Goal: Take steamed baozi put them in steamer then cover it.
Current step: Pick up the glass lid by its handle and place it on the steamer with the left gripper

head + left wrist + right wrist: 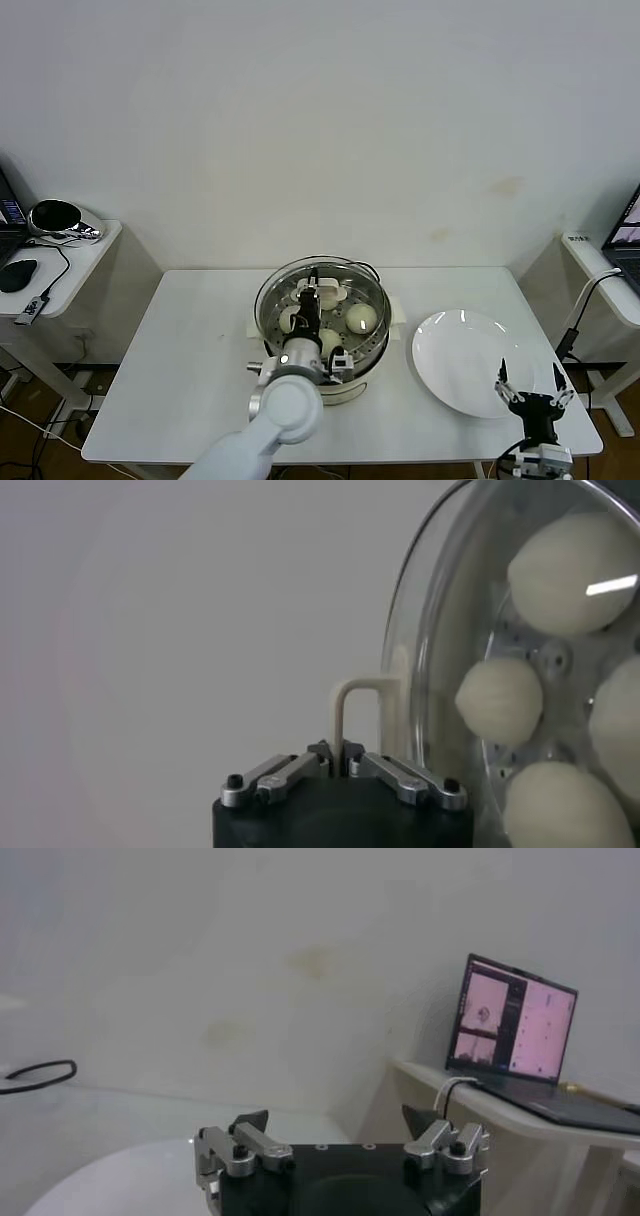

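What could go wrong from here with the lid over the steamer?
1. The left end effector is shut on the cover by its thin white handle; the lid could swing or slip in such a narrow grip.
2. Four baozi sit close under the glass, so a tilted lid might press on one.
3. The lid may land off the steamer rim.

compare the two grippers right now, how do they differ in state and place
The left gripper is shut on the cover's handle over the steamer; the right gripper is open, holds nothing and hangs by the plate's near edge. Both have dark bodies.
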